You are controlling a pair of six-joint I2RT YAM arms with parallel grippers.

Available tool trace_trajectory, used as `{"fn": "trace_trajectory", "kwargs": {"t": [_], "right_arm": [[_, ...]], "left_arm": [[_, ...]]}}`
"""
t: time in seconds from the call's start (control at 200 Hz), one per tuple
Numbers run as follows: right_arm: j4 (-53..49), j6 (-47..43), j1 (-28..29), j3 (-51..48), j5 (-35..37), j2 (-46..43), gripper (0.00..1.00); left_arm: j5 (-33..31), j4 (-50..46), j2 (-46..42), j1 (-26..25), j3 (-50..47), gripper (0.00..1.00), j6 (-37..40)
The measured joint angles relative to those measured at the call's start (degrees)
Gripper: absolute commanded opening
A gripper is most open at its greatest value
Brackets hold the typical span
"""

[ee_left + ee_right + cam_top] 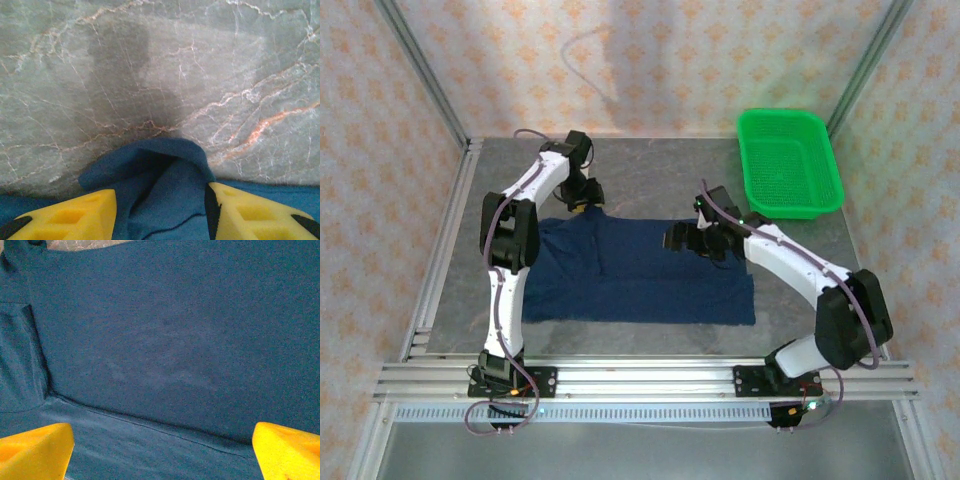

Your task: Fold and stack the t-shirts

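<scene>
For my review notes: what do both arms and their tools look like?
The left arm and right arm have white links, black joint housings and looping dark cables. The left tool and right tool end in blocky yellow fingers.

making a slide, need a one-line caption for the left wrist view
Left claw, fingers apart, astride a bunched fold at the edge of the navy t-shirt on the marbled grey table.

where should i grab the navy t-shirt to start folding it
Probably the raised fold at the far edge of the t-shirt, coming straight down from above. That hump stands up off the table between the fingers of the left pincer, so there is cloth to pinch. The middle under the right pincer lies flat.
</scene>
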Motion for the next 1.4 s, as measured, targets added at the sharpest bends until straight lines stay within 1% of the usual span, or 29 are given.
{"fn": "trace_trajectory", "kwargs": {"t": [0.18, 0.34, 0.395, 0.425, 0.54, 0.605, 0.665, 0.791, 0.866, 0.971, 1.061, 1.166, 1.271, 1.346, 1.376, 1.401], "right_arm": [[1.03, 0.63, 0.00, -1.86, -0.28, -1.42, 0.92], [2.08, 0.81, 0.00, -2.08, -0.72, -1.42, 0.93], [2.45, 0.81, 0.00, -2.08, -0.90, -1.42, 0.93], [2.54, 0.83, 0.00, -2.08, -0.92, -1.42, 0.93], [2.73, 0.81, 0.00, -2.08, -1.14, -1.42, 0.93], [2.73, 0.81, 0.00, -2.08, -1.16, -1.42, 0.93], [2.82, 0.81, 0.00, -2.21, -1.18, -1.53, 0.93], [3.10, 0.81, 0.00, -3.13, -1.11, -2.38, 0.93], [3.10, 0.81, 0.00, -3.26, -1.09, -2.58, 0.93], [3.13, 0.79, 0.00, -3.37, -1.07, -2.71, 0.93], [3.13, 0.79, 0.00, -3.52, -0.72, -2.82, 0.93], [3.10, 0.81, 0.00, -3.91, 0.63, -3.04, 0.93], [3.08, 1.51, -0.15, -5.14, 3.52, -4.35, 0.94], [2.99, 2.38, -0.72, -6.80, 5.64, -6.49, 0.94], [2.95, 2.75, -1.09, -7.50, 6.36, -7.54, 0.95], [2.91, 3.04, -1.42, -8.02, 6.93, -8.33, 0.95]], "left_arm": [[-2.51, 1.14, 0.39, -0.48, 0.13, 0.50, -0.79], [-3.21, 2.49, 2.38, -2.03, 0.63, 0.49, -1.25], [-3.21, 2.97, 3.37, -2.64, 1.22, 0.44, -1.46], [-3.21, 3.26, 3.98, -3.04, 1.57, 0.40, -1.64], [-3.78, 3.63, 5.03, -3.93, 2.51, 0.18, -2.71], [-4.42, 3.58, 5.03, -4.13, 2.75, 0.08, -2.49], [-5.29, 3.65, 5.03, -4.17, 3.06, 0.05, -2.21], [-8.55, 3.58, 3.78, -4.46, 2.95, 0.02, -1.33], [-11.37, 3.61, 0.81, -5.20, 1.75, 0.01, -0.63], [-15.67, 3.63, -6.91, -7.34, -1.68, 0.01, -0.44], [-19.06, 3.67, -14.29, -10.19, -4.66, 0.02, -0.59], [-22.60, 4.66, -22.86, -14.71, -10.62, 0.02, -2.21], [-24.79, 5.99, -30.60, -20.02, -20.94, 0.03, -7.74], [-24.48, 7.50, -35.32, -23.58, -30.95, 0.04, -14.12], [-24.13, 8.37, -36.85, -24.81, -35.34, 0.06, -16.63], [-23.54, 9.16, -37.77, -25.79, -38.51, 0.11, -18.56]]}}
